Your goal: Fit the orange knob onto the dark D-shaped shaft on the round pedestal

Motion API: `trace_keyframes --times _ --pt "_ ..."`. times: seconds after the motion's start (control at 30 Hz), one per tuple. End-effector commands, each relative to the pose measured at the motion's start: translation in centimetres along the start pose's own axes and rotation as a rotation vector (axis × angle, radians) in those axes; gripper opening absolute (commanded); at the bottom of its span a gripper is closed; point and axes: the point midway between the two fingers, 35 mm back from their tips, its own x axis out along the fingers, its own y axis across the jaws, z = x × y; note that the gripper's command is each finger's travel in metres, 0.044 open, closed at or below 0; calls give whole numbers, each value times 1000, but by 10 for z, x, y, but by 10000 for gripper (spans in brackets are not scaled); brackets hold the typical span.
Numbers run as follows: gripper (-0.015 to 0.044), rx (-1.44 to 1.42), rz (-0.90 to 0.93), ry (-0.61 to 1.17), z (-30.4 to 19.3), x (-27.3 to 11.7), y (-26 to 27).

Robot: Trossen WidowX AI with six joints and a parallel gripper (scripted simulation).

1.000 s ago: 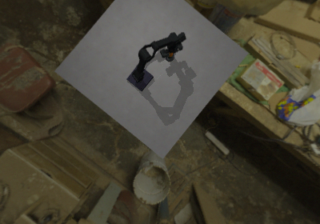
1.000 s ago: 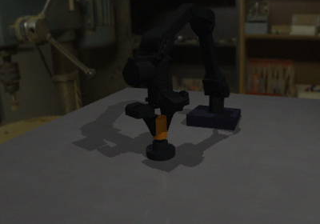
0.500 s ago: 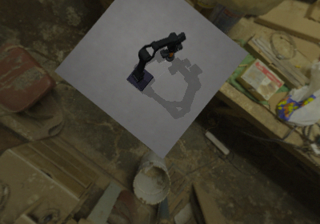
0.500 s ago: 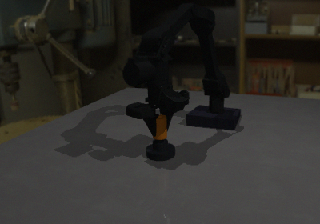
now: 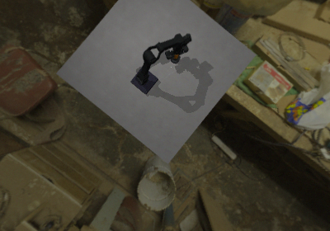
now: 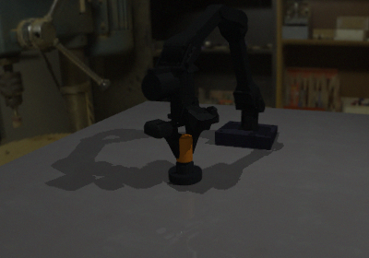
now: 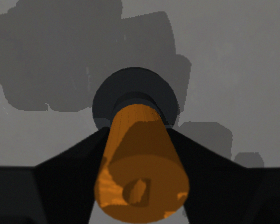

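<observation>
Knob: the orange knob (image 5: pixel 176 57) (image 6: pixel 185 148) (image 7: pixel 141 130) is standing upright above the round pedestal (image 6: pixel 185 178) (image 7: pixel 136 82), its D-shaped hole (image 7: pixel 136 192) showing at the upper end, with the flat of that opening facing the right of the wrist view.
Pedestal: it is resting on the worktop (image 5: pixel 103 45) (image 6: pixel 184 221) (image 7: pixel 241 60), and a dark section is showing between its disc and the knob, so you are probably not looking at a fully seated fit.
Shaft: the knob and fingers are hiding it; you are not getting enough detail to tell how far it is entering the hole.
Pincer: the pincer (image 5: pixel 176 56) (image 6: pixel 185 152) (image 7: pixel 137 133) is gripping the knob from both sides, fingers pointing down.
Step in hand: you are, by my judgement, working on alignment, matching the hidden flats over the shaft.
Next move: you are wanting a slow turn about the upright axis under light downward pressure; once the flats are agreeing, you are pushing straight down to the pedestal, then opening.
Risk: if you are pressing hard while the flats are disagreeing, you are inviting tilt or slip in the grip.
Arm: behind the knob, the black arm (image 5: pixel 149 57) (image 6: pixel 237 41) is arching back to its base (image 5: pixel 153 82) (image 6: pixel 223 138).
</observation>
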Motion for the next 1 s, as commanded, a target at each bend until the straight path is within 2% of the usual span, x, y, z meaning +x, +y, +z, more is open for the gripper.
trace_keyframes --times 0.0,0.53,0.97 --pt "0 -3 6 1 -1 4 2" --pt "0 -113 6 1 -1 3 3" --pt "0 -48 6 1 0 4 2"
